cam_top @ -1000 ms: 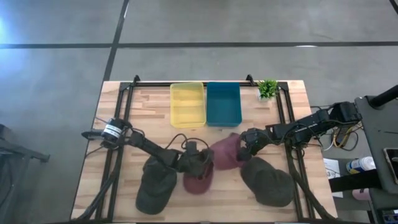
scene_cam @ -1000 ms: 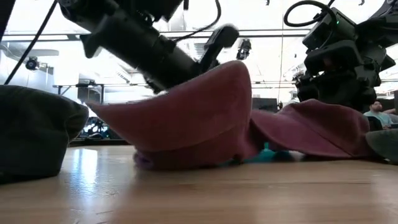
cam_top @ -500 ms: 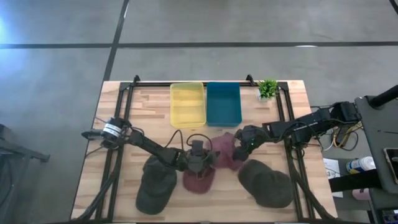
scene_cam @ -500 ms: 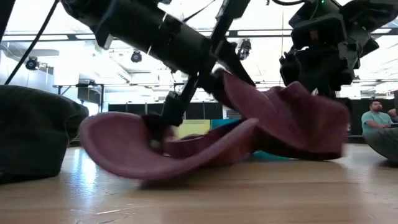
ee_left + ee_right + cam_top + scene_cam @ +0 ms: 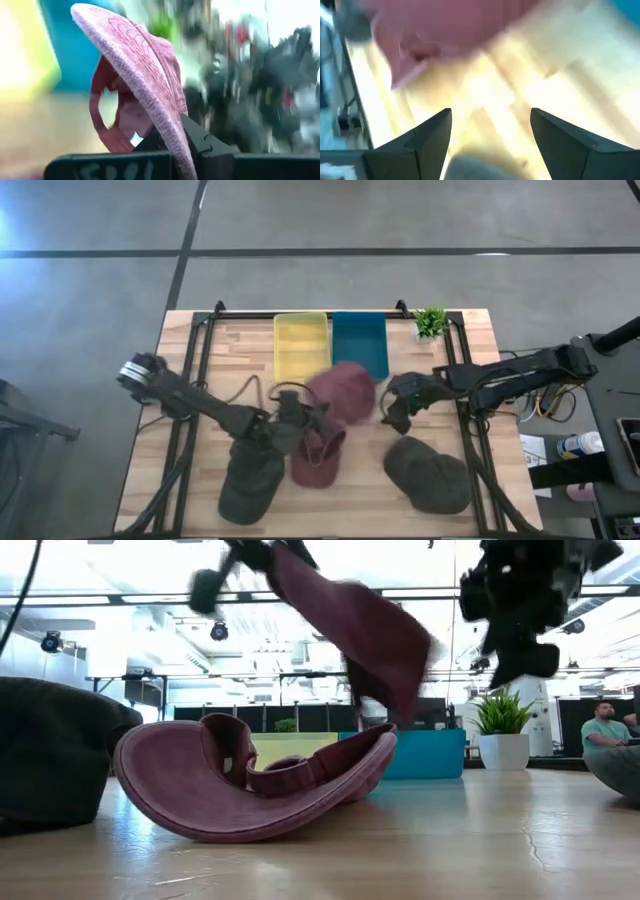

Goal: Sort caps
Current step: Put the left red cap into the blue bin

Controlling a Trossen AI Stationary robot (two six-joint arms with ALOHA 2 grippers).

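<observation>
My left gripper (image 5: 300, 417) is shut on a maroon cap (image 5: 340, 392) and carries it in the air near the teal bin; the low view shows this cap (image 5: 350, 630) high above the table. A second maroon cap (image 5: 315, 458) lies upside down on its crown, brim toward the near-left (image 5: 260, 780). One olive cap (image 5: 250, 475) rests on the table at the near left, another (image 5: 430, 472) at the near right. My right gripper (image 5: 395, 410) is open and empty, hanging above the table to the right of the lifted cap (image 5: 490, 130). My left gripper pinches the lifted maroon cap by its brim edge (image 5: 172, 130) between the two fingers (image 5: 200, 142). The cap is lifted clear of the table. In the low view its crown (image 5: 380, 650) hangs slanting down from the fingers.
The yellow bin (image 5: 300, 345) and the teal bin (image 5: 360, 340) stand side by side at the far middle. A small green plant (image 5: 430, 322) stands at the far right. Bare wood lies between the bins and the caps. A person (image 5: 600, 725) sits in the room beyond the table.
My left gripper has taken one maroon cap by the brim and raised it up and toward the far edge, near the bins. The other maroon cap has flipped over onto its crown. My right gripper has risen and drawn slightly toward the far side, off the cap.
</observation>
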